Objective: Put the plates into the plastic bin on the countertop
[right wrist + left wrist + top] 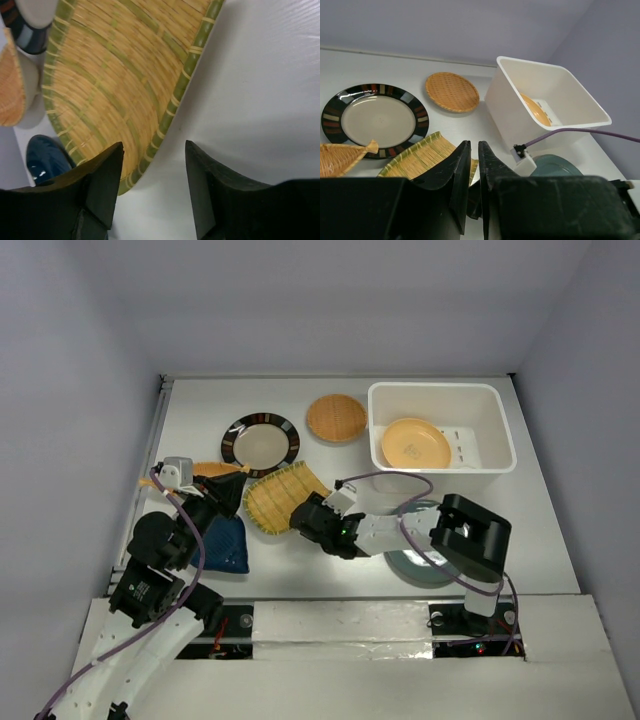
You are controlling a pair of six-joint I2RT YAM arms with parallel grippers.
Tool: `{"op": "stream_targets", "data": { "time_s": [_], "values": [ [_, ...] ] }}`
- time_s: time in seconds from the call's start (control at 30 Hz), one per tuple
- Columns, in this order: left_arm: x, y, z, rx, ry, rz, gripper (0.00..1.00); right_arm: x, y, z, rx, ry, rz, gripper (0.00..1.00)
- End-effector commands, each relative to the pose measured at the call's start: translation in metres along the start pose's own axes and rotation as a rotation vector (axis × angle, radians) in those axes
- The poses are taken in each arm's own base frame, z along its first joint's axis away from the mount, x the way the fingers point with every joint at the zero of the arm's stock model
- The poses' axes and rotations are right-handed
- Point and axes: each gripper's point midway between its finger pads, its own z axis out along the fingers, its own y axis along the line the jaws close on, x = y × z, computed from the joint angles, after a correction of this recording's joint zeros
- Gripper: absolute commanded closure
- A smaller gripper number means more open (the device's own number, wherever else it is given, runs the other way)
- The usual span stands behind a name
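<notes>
1. From above, a white plastic bin (pixel 505 430) is seen at the far right of the countertop (pixel 200 415), with an orange-yellow plate (pixel 415 443) lying inside; a square slatted plate (pixel 280 495) lies mid-table.
2. From the left wrist, the left gripper (pixel 474 150) is seen with jaws drawn almost together.
3. From the right wrist, the right gripper (pixel 152 155) is held open; the slatted plate's rim is seen between its jaws.

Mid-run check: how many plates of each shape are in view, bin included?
Round: 4 (orange-yellow plate, black-rimmed plate, woven tan plate, teal plate)
Square: 1 (yellow-green slatted plate)
Leaf-shaped: 2 (blue dish, orange dish)
Total: 7
</notes>
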Motion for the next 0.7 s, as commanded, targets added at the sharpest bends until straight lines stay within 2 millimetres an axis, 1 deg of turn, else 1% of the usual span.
{"op": "stream_targets", "data": {
  "time_s": [0.0,0.03,0.07,0.1,0.13,0.17,0.2,0.23,0.27,0.3,0.33,0.37,0.4,0.43,0.47,0.5,0.53,0.57,0.63,0.67],
  "values": [
    [-0.023,-0.014,-0.004,0.046,-0.06,-0.003,0.9,-0.002,0.018,0.011,-0.014,-0.031,0.064,0.44],
    [-0.022,-0.013,-0.004,0.045,-0.057,-0.003,0.9,-0.002,0.019,0.013,-0.001,-0.038,0.06,0.52],
    [-0.022,-0.013,-0.003,0.044,-0.054,-0.002,0.9,-0.001,0.012,0.016,0.024,-0.044,0.068,0.58],
    [-0.022,-0.013,-0.003,0.044,-0.054,-0.002,0.9,-0.002,0.011,0.015,0.025,-0.048,0.077,0.66],
    [-0.022,-0.013,-0.003,0.042,-0.055,-0.001,0.89,-0.004,0.002,0.014,0.04,-0.057,0.072,0.8],
    [-0.021,-0.013,-0.003,0.042,-0.053,-0.002,0.89,-0.008,-0.003,0.012,0.048,-0.073,0.075,0.85],
    [-0.022,-0.013,-0.003,0.041,-0.055,-0.002,0.89,-0.016,-0.001,0.004,0.043,-0.083,0.106,0.88],
    [-0.022,-0.013,-0.003,0.043,-0.056,-0.001,0.89,-0.02,-0.012,0.0,0.072,-0.092,0.098,0.94],
    [-0.022,-0.013,-0.003,0.042,-0.053,-0.001,0.89,-0.024,-0.03,-0.004,0.104,-0.11,0.09,0.98],
    [-0.022,-0.013,-0.003,0.043,-0.056,-0.001,0.89,-0.029,-0.026,-0.018,0.083,-0.107,0.107,1.0],
    [-0.022,-0.013,-0.003,0.042,-0.057,-0.001,0.89,-0.034,-0.032,-0.024,0.088,-0.11,0.095,1.0],
    [-0.022,-0.013,-0.002,0.04,-0.056,-0.001,0.89,-0.03,-0.032,-0.036,0.074,-0.096,0.076,1.0],
    [-0.023,-0.013,-0.003,0.04,-0.057,-0.001,0.89,-0.034,-0.036,-0.046,0.069,-0.107,0.042,1.0],
    [-0.022,-0.013,-0.002,0.039,-0.055,-0.001,0.89,-0.046,-0.024,-0.065,0.03,-0.106,0.04,1.0],
    [-0.022,-0.013,-0.002,0.039,-0.055,0.001,0.89,-0.052,-0.018,-0.076,0.012,-0.109,0.016,1.0],
    [-0.022,-0.012,-0.002,0.036,-0.052,0.001,0.89,-0.063,-0.001,-0.093,-0.025,-0.134,0.003,1.0],
    [-0.022,-0.012,-0.002,0.036,-0.054,0.001,0.89,-0.087,0.003,-0.114,-0.032,-0.169,0.001,1.0],
    [-0.022,-0.012,-0.001,0.034,-0.054,0.001,0.89,-0.103,0.009,-0.127,-0.045,-0.199,0.002,1.0],
    [-0.022,-0.011,-0.001,0.031,-0.053,0.001,0.89,-0.144,0.014,-0.154,-0.071,-0.306,-0.025,1.0],
    [-0.021,-0.011,0.0,0.032,-0.049,0.001,0.89,-0.177,0.019,-0.177,-0.115,-0.357,0.022,1.0]
  ]
}}
